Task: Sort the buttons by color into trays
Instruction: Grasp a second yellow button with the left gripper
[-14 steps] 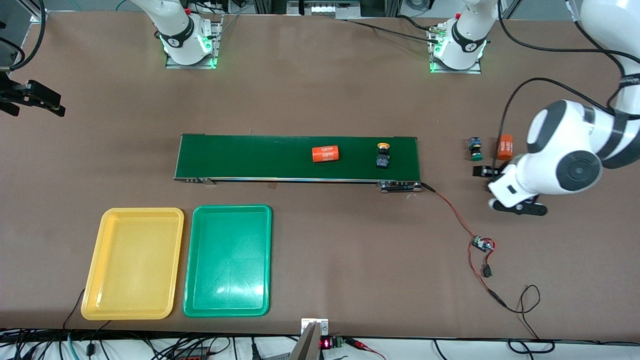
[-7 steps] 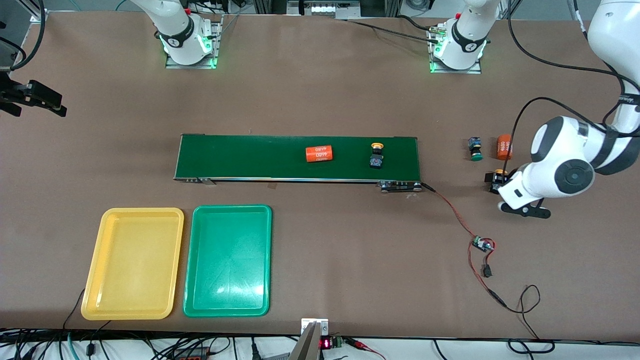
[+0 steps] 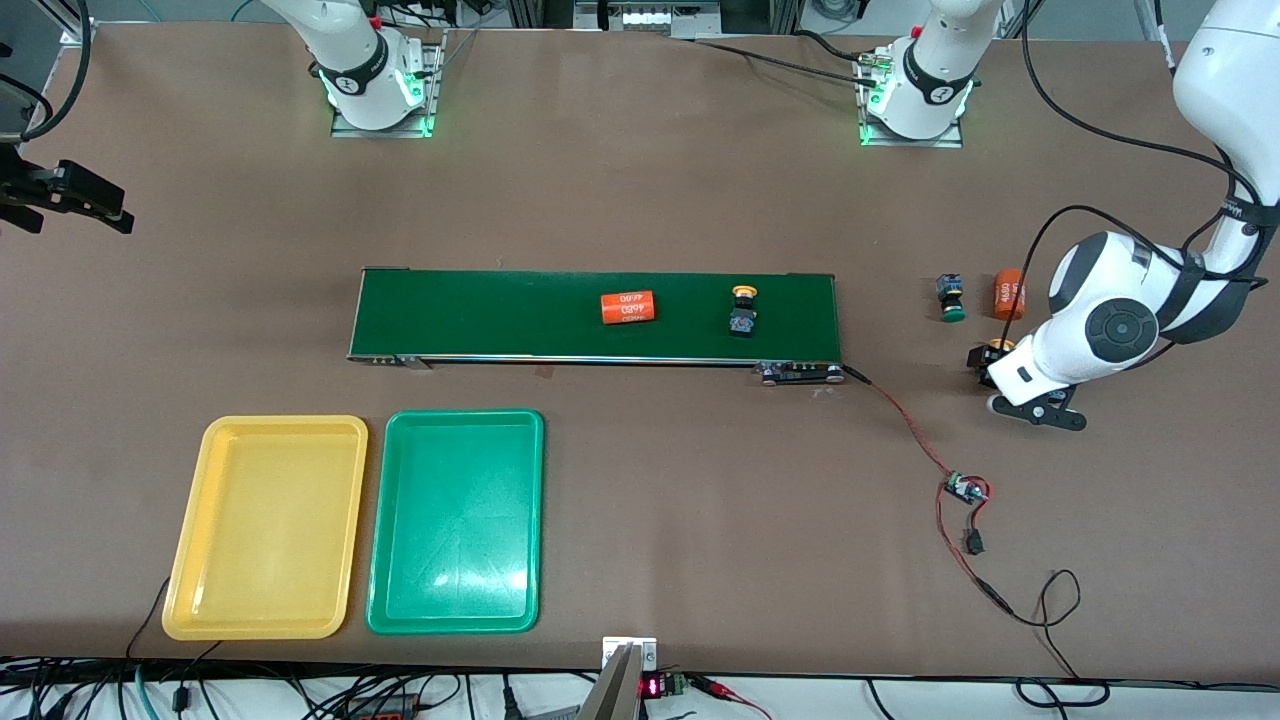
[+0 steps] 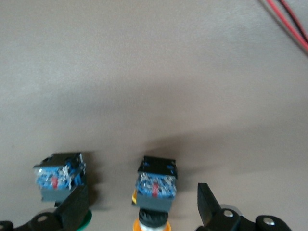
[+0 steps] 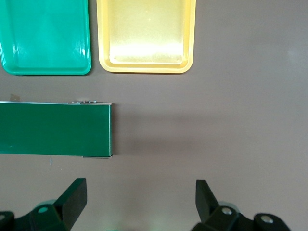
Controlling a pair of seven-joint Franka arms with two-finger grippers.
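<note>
Left tool (image 4: pixel 142 202): spread wide, low over surface (image 4: pixel 154 72), straddling yellow button (image 4: pixel 156 183); green button (image 4: pixel 60 175) just beside one finger. Could clip that neighbour, or squeeze off-centre and spin the body. Right tool (image 5: pixel 139 197): spread, waiting.

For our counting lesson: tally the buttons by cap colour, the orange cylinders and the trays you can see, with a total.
Yellow-capped buttons: 2
Green-capped buttons: 1
Orange cylinders: 2
Trays: 2
Total: 7
</note>
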